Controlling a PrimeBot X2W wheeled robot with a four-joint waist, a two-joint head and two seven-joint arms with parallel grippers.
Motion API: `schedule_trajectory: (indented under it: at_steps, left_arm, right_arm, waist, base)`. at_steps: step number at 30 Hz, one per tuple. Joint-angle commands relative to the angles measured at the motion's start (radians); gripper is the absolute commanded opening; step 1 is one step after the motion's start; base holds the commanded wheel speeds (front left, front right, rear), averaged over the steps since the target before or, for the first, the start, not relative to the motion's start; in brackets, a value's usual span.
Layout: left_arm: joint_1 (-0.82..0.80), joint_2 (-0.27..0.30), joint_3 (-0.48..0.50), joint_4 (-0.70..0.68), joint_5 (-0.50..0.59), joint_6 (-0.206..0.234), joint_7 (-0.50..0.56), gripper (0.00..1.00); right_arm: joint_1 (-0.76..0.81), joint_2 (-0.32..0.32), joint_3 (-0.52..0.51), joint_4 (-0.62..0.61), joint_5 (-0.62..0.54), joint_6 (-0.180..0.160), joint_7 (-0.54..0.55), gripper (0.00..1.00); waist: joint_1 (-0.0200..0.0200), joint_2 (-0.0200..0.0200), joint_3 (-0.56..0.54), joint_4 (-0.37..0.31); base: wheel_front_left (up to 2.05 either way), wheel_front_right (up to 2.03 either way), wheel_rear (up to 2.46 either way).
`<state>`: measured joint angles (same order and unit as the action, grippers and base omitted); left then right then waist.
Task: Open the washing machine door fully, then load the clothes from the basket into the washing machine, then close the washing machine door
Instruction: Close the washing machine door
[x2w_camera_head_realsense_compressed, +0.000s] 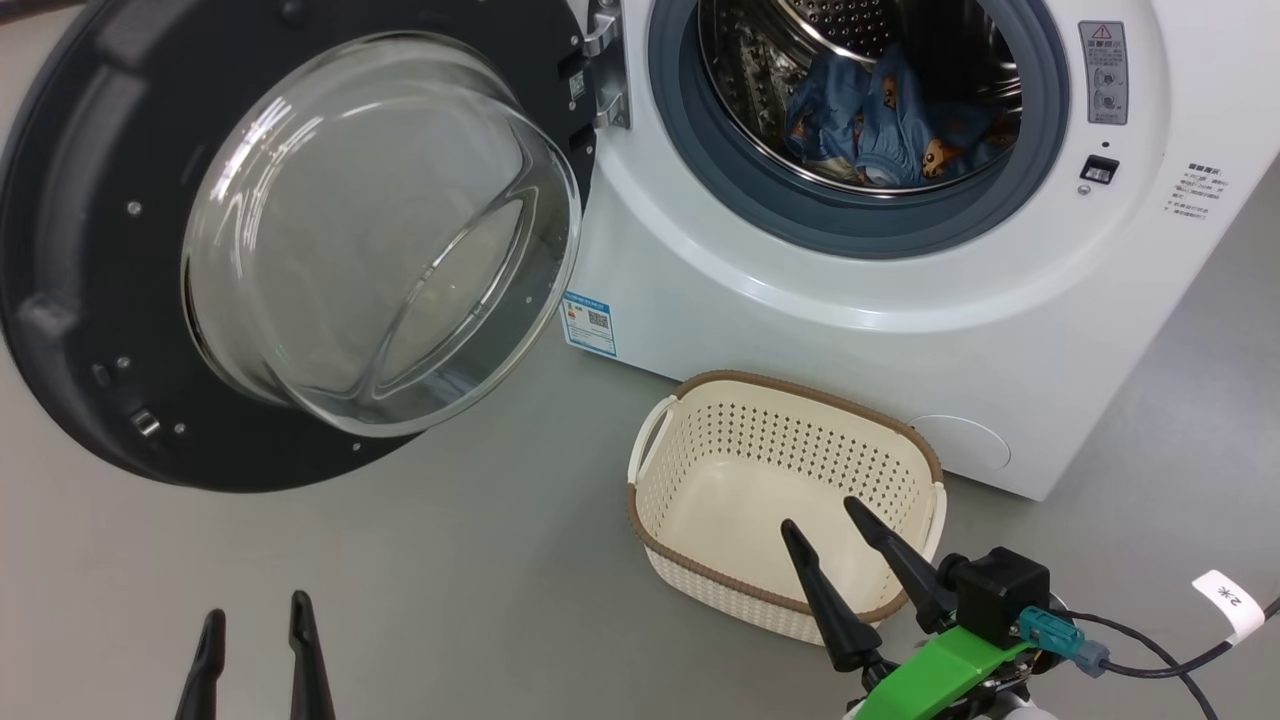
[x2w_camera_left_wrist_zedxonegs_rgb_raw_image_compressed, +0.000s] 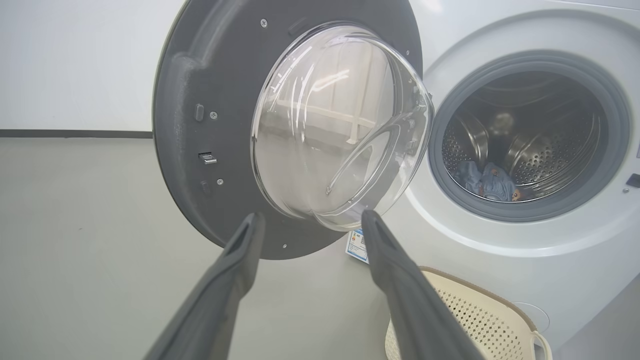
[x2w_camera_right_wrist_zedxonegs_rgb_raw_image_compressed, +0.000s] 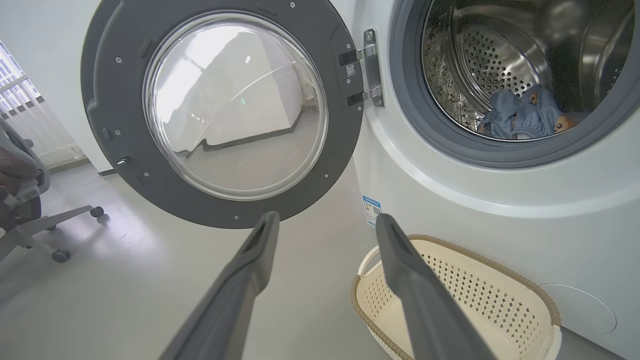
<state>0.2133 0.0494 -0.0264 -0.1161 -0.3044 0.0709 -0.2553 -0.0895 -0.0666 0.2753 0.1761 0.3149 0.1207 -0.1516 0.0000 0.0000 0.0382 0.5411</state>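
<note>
The washing machine (x2w_camera_head_realsense_compressed: 900, 300) stands on the floor (x2w_camera_head_realsense_compressed: 450, 580) at the back right, and its door (x2w_camera_head_realsense_compressed: 90, 300) hangs out to the left on the hinge (x2w_camera_head_realsense_compressed: 605, 70), well apart from the opening. The clothes (x2w_camera_head_realsense_compressed: 880, 120) lie in the bottom of the drum (x2w_camera_head_realsense_compressed: 760, 90), and the basket (x2w_camera_head_realsense_compressed: 700, 480) sits on the floor just before the machine's front, beneath the opening, with a label sticker (x2w_camera_head_realsense_compressed: 589, 323) on the machine's lower left corner behind it. Of the 2 grippers, the left gripper (x2w_camera_head_realsense_compressed: 256, 606) hangs over the floor before the door, and the right gripper (x2w_camera_head_realsense_compressed: 818, 512) hangs by the basket's near rim.
</note>
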Motion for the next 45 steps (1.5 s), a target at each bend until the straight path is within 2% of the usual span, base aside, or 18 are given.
schedule_trajectory:
  at_steps: [1, 18, 45]
  left_arm:
    - [-0.005, 0.003, 0.030, -0.032, 0.010, 0.009, -0.006, 1.00]
    - [0.006, 0.001, 0.010, -0.055, 0.008, 0.046, -0.006, 1.00]
    - [-0.011, 0.001, 0.020, -0.048, 0.003, 0.040, -0.006, 1.00]
  right_arm:
    - [-0.034, 0.002, 0.025, -0.021, 0.013, 0.010, -0.012, 1.00]
    - [-0.027, -0.020, 0.028, -0.026, 0.039, 0.010, -0.018, 1.00]
    - [0.004, -0.006, 0.000, -0.041, 0.026, 0.010, -0.021, 1.00]
  waist:
    - [0.0000, 0.0000, -0.002, -0.001]
    - [0.0000, 0.0000, -0.014, -0.006]
    - [0.0000, 0.0000, -0.022, -0.010]
  base:
    - [-0.11, -0.11, -0.11]
    - [-0.04, -0.04, -0.04]
    - [0.00, 0.00, 0.00]
